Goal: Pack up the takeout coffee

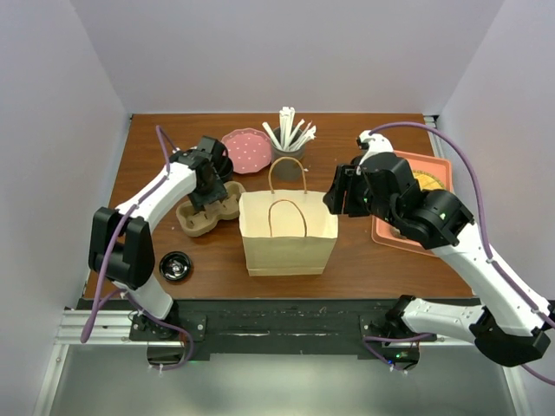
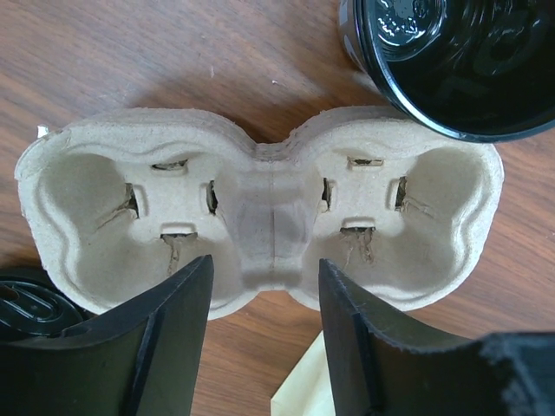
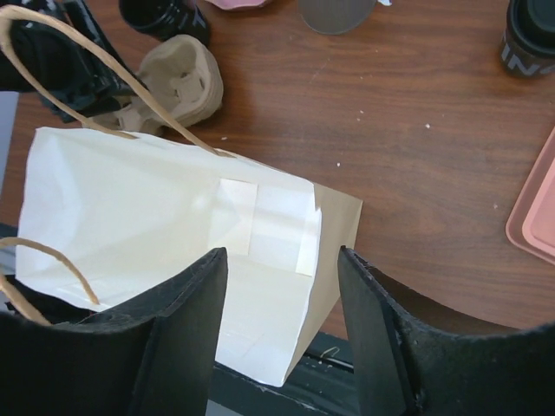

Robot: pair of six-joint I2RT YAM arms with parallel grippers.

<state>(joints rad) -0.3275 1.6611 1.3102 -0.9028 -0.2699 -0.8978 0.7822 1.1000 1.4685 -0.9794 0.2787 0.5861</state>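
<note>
Right wrist view, item one: coffee (image 3: pixel 527 39), a black cup standing on the surface (image 3: pixel 416 156) at the upper right of that view. It is near the pink tray (image 3: pixel 538 212) and well apart from the bag (image 3: pixel 130 208); in the top view the right arm hides it. Lettering: white capitals on its side, only "IN" readable, the rest cut off by the frame edge. Bag: plain paper, no print seen, standing, mouth open, handles loose. Right tool (image 3: pixel 282 256): about half open, empty, over the bag's edge. Left tool (image 2: pixel 264 269): about half open, empty, fingers either side of the carrier (image 2: pixel 269 199) waist, not closed on it. Second black cup (image 2: pixel 451 61): at the carrier's far rim, touching or just beside, cannot tell which; raised marks on its glossy top, unreadable. Hazards, as judged:
- The left tool may take the second cup for the coffee, since that cup stands nearest.
- The right tool may push or tip the light bag, or snag a handle.
- The thin pulp carrier may sag or tilt if pinched at the waist.
- The coffee may tip and leak if lowered askew.
</note>
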